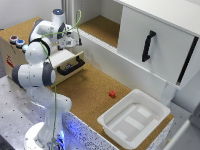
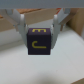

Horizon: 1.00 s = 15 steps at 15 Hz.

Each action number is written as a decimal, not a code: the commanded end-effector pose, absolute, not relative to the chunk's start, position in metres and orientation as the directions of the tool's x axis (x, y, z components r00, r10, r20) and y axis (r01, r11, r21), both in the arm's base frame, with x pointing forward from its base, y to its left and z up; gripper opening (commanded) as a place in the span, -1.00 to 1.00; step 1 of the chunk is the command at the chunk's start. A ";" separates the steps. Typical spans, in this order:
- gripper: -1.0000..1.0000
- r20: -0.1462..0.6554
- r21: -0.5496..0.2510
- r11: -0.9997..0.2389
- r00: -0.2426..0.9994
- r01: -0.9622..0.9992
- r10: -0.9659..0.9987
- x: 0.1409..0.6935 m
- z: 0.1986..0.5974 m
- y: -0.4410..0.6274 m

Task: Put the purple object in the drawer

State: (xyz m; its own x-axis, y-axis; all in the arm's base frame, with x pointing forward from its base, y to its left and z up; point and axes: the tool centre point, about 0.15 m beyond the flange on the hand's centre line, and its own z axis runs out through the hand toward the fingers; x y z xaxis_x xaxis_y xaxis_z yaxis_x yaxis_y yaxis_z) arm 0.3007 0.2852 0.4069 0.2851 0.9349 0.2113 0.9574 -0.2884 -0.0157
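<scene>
While the arm reaches over the far left of the desk [image 1: 95, 92], the tool [image 2: 39, 36] is clamped on the purple object [image 2: 39, 42], one finger [image 2: 20, 22] on each side of it. And look at that wrist view: a small dark cube with yellow marks on its faces, sitting square between the fingers, hanging over a pale surface that I take to be the inside of the drawer [image 1: 67, 59].

From the exterior view, the tool is mostly masked by the wrist and cabling, but it sits right above the open light-wood drawer, whose black bar handle [image 1: 71, 66] faces the cork desk. So the carry looks about done, and the release is the step in hand.

How to do it well? Come down low before letting go, so the cube drops only a short way and doesn't bounce out. Keep it away from the drawer's front wall and handle. Open the fingers evenly, then lift straight up so neither pad drags the cube along.

Further right, the red cube [image 1: 112, 93] sits alone on the cork, near the white tray [image 1: 107, 120], well clear of the action.
</scene>
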 end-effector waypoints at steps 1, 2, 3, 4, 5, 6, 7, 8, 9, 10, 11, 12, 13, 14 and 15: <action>-1.00 0.258 -0.071 -0.057 0.074 0.996 0.963 0.277 0.368 0.290; -1.00 0.269 -0.072 -0.028 0.047 0.997 0.962 0.274 0.363 0.296; -1.00 0.286 -0.069 -0.008 0.028 0.998 0.958 0.271 0.357 0.302; -1.00 0.312 -0.065 -0.002 0.022 0.998 0.950 0.270 0.352 0.308; -1.00 0.333 -0.063 0.001 0.020 0.998 0.943 0.272 0.348 0.314; -1.00 0.354 -0.058 0.002 0.019 0.998 0.935 0.275 0.346 0.319; -1.00 0.367 -0.063 0.004 0.020 0.998 0.930 0.279 0.344 0.323; -1.00 0.373 -0.077 0.017 0.013 0.997 0.928 0.284 0.340 0.327; -1.00 0.374 -0.076 0.028 0.003 0.997 0.927 0.288 0.337 0.331; -1.00 0.376 -0.087 0.027 0.007 0.996 0.927 0.293 0.332 0.335; -1.00 0.383 -0.104 0.025 0.017 0.994 0.924 0.298 0.328 0.336; -1.00 0.388 -0.111 0.019 0.026 0.994 0.921 0.304 0.324 0.338; -1.00 0.392 -0.115 0.012 0.034 0.993 0.920 0.311 0.318 0.341; -1.00 0.391 -0.112 0.011 0.034 0.994 0.920 0.316 0.315 0.343; -1.00 0.394 -0.106 0.003 0.040 0.994 0.918 0.323 0.314 0.346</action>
